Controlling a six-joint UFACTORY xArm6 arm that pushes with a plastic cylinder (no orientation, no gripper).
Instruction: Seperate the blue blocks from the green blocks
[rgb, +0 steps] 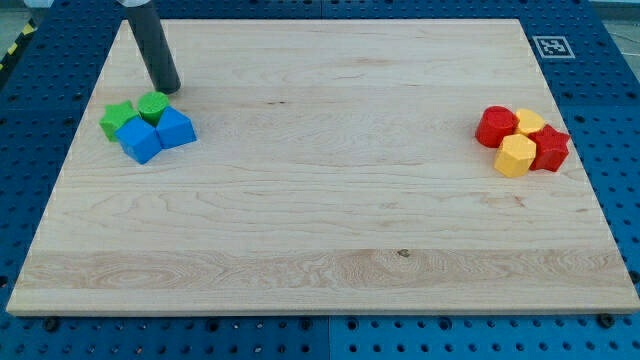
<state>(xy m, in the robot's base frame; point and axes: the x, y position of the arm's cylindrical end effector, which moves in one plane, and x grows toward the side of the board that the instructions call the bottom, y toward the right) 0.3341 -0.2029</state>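
Observation:
Two green blocks and two blue blocks sit packed together at the view's left on the wooden board. The green star-like block is leftmost; the green rounded block is beside it to the right. The blue block lies below them, and the other blue block touches its right side. My tip stands just above and slightly right of the green rounded block, close to it but apart.
At the view's right is a second cluster: a red rounded block, a yellow block, a yellow hexagonal block and a red star-like block. A printed marker sits at the top right corner.

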